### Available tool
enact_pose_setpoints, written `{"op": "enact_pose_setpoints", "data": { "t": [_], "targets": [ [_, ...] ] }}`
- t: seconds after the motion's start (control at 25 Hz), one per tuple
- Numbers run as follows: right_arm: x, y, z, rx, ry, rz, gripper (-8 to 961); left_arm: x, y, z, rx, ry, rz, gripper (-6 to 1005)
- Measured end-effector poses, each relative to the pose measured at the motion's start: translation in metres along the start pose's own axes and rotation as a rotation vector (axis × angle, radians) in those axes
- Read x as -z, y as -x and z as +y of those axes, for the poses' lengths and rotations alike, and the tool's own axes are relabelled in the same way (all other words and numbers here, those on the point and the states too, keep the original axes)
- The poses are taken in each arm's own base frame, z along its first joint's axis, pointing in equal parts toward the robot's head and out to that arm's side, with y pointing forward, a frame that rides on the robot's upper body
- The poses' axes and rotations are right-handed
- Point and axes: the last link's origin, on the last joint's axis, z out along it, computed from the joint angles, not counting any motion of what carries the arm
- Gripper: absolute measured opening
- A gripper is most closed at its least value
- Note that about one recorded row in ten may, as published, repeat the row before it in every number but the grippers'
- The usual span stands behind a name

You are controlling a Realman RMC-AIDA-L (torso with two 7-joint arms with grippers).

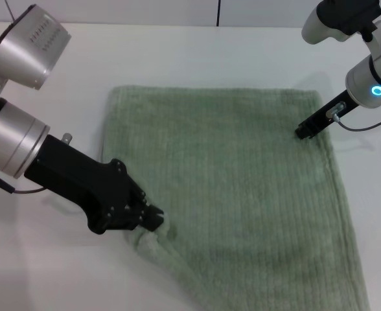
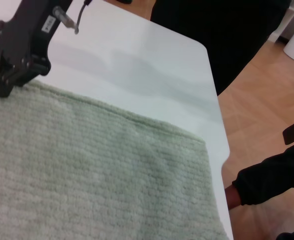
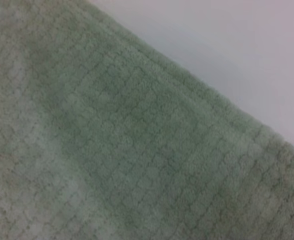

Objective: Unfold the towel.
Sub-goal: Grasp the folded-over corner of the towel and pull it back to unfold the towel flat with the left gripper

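The sage-green ribbed towel (image 1: 236, 194) lies spread flat over most of the white table. My left gripper (image 1: 155, 220) is at the towel's near left edge, shut on a bunched-up bit of cloth (image 1: 150, 241). My right gripper (image 1: 304, 133) is down on the towel near its far right corner, fingers together on the cloth. It also shows in the left wrist view (image 2: 2, 82), at the towel's hemmed edge (image 2: 137, 120). The right wrist view is filled by the towel (image 3: 112, 150) seen close up, with bare table beside it.
The white table (image 1: 61, 272) shows bare around the towel. In the left wrist view its rounded corner (image 2: 207, 65) borders a wooden floor, where a person in dark clothing (image 2: 267, 180) stands close by.
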Motion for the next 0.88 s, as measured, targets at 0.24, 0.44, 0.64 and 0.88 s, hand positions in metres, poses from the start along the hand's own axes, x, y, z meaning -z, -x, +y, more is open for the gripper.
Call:
{"op": "enact_pose_setpoints", "data": {
  "t": [0.24, 0.44, 0.64, 0.88],
  "targets": [
    [0.0, 0.0, 0.0, 0.0, -0.001, 0.0, 19, -0.002, 0.005, 0.0, 0.019, -0.001, -0.022, 93],
    [0.0, 0.001, 0.0, 0.002, -0.002, -0.001, 19, -0.006, 0.011, -0.001, 0.072, 0.017, -0.061, 101],
    [0.001, 0.002, 0.0, 0.005, -0.003, -0.001, 18, -0.006, 0.011, -0.002, 0.085, 0.022, -0.061, 108],
    [0.001, 0.002, 0.0, 0.006, -0.003, -0.001, 18, 0.004, 0.012, -0.004, 0.058, -0.029, -0.031, 202]
  ]
}}
